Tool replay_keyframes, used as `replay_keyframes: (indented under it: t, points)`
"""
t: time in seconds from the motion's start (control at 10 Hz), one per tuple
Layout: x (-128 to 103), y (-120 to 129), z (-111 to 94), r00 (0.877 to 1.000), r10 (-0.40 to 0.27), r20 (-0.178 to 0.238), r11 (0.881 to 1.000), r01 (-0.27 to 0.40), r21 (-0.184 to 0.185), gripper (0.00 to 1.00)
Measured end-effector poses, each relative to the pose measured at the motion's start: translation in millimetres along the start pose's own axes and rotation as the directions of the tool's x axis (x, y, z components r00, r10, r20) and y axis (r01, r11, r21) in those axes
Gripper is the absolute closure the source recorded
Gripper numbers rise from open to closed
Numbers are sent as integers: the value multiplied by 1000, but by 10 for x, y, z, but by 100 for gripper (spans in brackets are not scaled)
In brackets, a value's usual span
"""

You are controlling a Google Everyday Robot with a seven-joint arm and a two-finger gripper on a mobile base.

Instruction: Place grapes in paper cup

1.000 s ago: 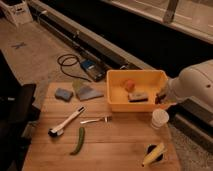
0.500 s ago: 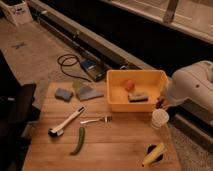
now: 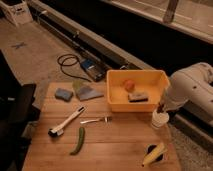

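The white paper cup (image 3: 160, 120) stands on the wooden table (image 3: 115, 150), just in front of the yellow tub's front right corner. My gripper (image 3: 161, 107) hangs from the white arm (image 3: 192, 90) straight above the cup's mouth. It is shut on the grapes (image 3: 160, 108), a small dark lump held just over the cup's rim. The arm hides most of the grapes.
The yellow tub (image 3: 116, 102) holds a small orange fruit (image 3: 129, 85) and a grey block (image 3: 138, 97). A black holder with yellow corn (image 3: 154, 153) stands in front of the cup. A green pepper (image 3: 78, 140), brush (image 3: 66, 123), fork (image 3: 95, 120), blue sponge (image 3: 63, 93) and grey cloth (image 3: 88, 92) lie to the left.
My gripper has moved from beside the tub's right wall towards the front and down, and now stands right over the paper cup with the grapes.
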Motion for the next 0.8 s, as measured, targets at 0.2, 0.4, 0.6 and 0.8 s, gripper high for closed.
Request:
replay_keyframes:
  t: [0.2,0.4,0.6,0.8]
  points:
    - [-6,73,99,1000,12,8,1000,-12,-25,100]
    - [77,109,223,998,61,27,997,-60,-41,86]
    - [133,127,317,994,99,46,994,-96,-49,70]
    - [143,136,469,990,123,70,991,-119,-53,48]
